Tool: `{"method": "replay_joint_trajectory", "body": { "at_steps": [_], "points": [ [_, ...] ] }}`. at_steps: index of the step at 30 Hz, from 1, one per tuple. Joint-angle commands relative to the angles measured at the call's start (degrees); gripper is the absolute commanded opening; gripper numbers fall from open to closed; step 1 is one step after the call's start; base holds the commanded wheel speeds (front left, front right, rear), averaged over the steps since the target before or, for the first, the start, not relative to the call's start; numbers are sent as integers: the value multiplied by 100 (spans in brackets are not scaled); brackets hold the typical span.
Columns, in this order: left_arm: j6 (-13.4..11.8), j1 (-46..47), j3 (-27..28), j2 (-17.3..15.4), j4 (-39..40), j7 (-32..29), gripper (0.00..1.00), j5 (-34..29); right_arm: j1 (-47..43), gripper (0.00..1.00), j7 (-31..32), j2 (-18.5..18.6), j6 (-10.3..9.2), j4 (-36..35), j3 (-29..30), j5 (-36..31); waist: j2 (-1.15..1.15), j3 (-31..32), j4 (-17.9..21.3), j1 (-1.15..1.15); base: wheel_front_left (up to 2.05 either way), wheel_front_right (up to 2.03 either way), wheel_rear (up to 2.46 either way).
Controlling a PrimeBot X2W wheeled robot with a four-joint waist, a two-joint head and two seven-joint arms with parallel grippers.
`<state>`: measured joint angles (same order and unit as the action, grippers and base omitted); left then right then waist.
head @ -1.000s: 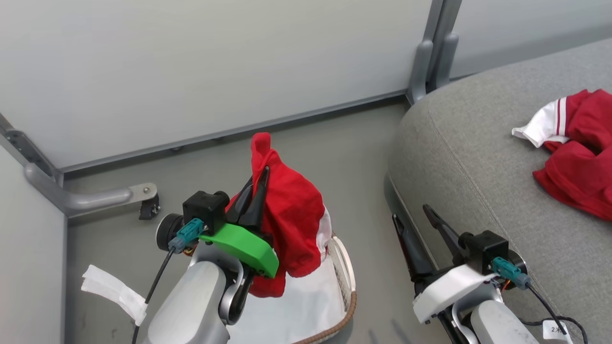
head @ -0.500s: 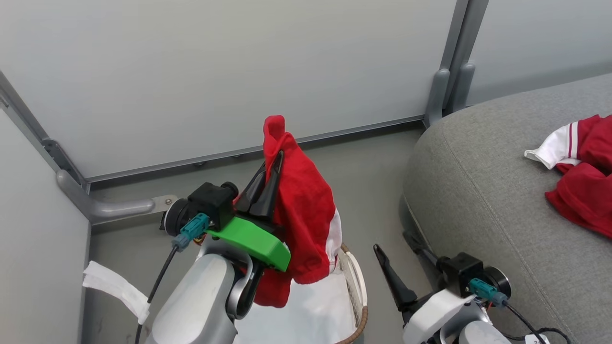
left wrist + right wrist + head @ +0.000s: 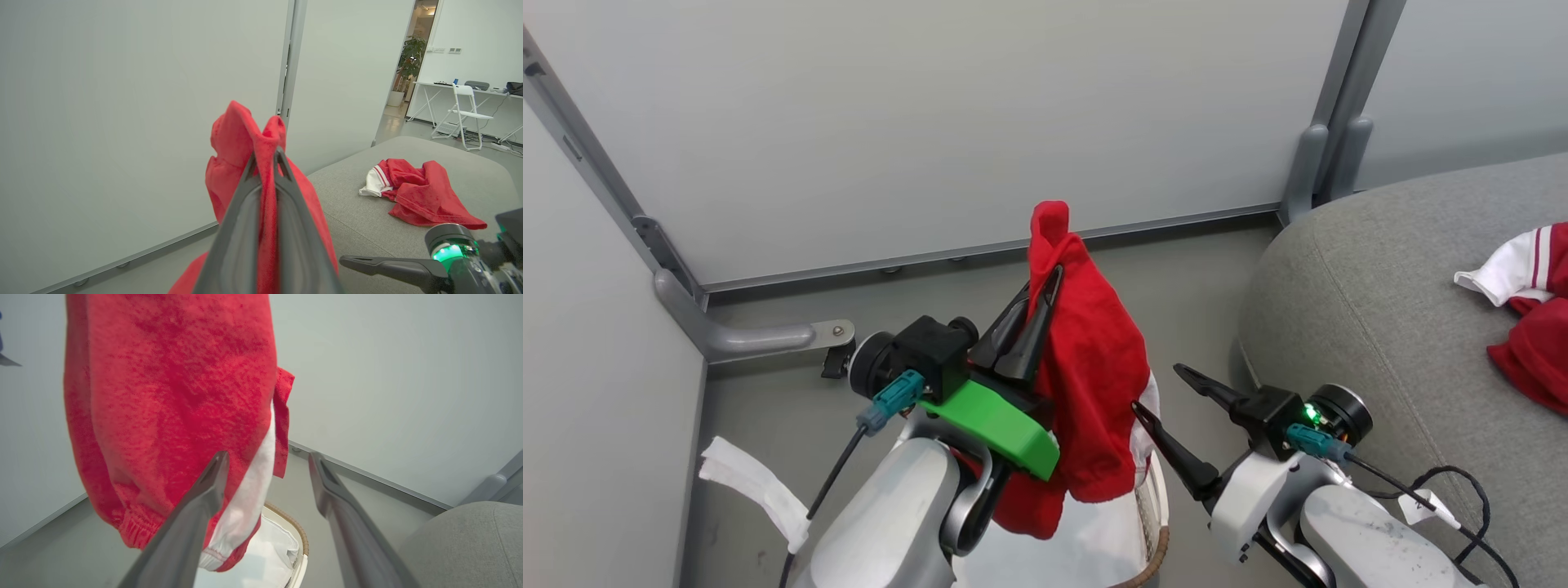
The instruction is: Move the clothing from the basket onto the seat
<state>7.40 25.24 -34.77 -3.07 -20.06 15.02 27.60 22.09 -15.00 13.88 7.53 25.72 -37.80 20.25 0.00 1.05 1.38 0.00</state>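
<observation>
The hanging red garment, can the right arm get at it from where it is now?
Probably yes: the right tool stands open just beside the hanging red garment, aimed at its lower part, nothing between them. The left tool pinches its top.

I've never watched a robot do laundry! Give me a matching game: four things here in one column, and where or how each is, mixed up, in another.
1. Hanging red fabric garment
2. Crumpled red garment with a white striped sleeve
3. Right gripper
4. Oval cream plastic basket with brown woven rim

a. Lies on the grey fabric sofa seat
b. Below the hanging cloth
c. Pinched in the shut left gripper
d. Open, gripping nothing

Pairs: 1-c, 2-a, 3-d, 4-b.
</observation>
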Motion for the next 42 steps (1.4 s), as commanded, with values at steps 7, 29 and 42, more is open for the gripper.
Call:
{"method": "replay_joint_trajectory", "body": {
  "at_steps": [7,29,42],
  "points": [
    [15,200,-305,-10,62,21,0,109,653,100,-27,419,-8,324,-1113,753,0,-48,-230,0,0,0,0],
    [15,456,-904,3,102,22,0,407,1510,100,-27,514,-8,509,-2457,1765,0,-222,-727,0,0,0,0],
    [15,496,-902,11,47,22,0,488,1526,0,-27,480,-8,468,-2647,1916,0,-275,-738,0,0,0,0]
  ]
}}
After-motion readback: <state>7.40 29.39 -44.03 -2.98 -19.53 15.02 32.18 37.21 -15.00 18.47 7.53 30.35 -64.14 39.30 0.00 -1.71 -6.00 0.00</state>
